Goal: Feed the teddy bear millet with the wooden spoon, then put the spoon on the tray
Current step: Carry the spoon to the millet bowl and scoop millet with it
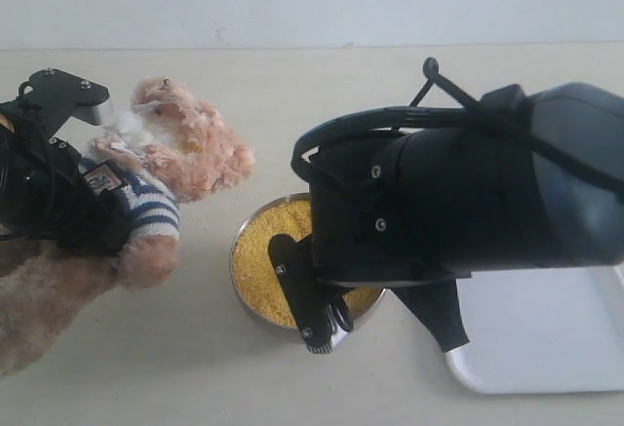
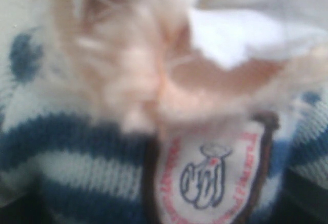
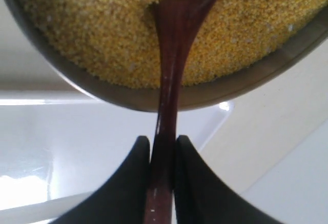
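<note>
The teddy bear (image 1: pixel 180 153) leans at the left in its striped shirt, its torso propped against my left gripper (image 1: pixel 97 207), whose fingers are buried in the plush. The bear's fur and shield badge (image 2: pixel 205 175) fill the left wrist view. My right gripper (image 3: pixel 163 147) is shut on the handle of the wooden spoon (image 3: pixel 169 80). The spoon's bowl end rests in the yellow millet (image 3: pixel 102 29). From the exterior view the right gripper (image 1: pixel 322 324) hangs over the near rim of the millet (image 1: pixel 258 251), and the spoon is hidden under the arm. The white tray (image 1: pixel 546 338) lies at the right.
The millet fills a round metal bowl (image 1: pixel 239 280) in the middle of the beige table. The bulky right arm (image 1: pixel 468 192) covers the bowl's right half and part of the tray. In the right wrist view, the tray (image 3: pixel 77 142) lies beneath the bowl rim (image 3: pixel 230 88).
</note>
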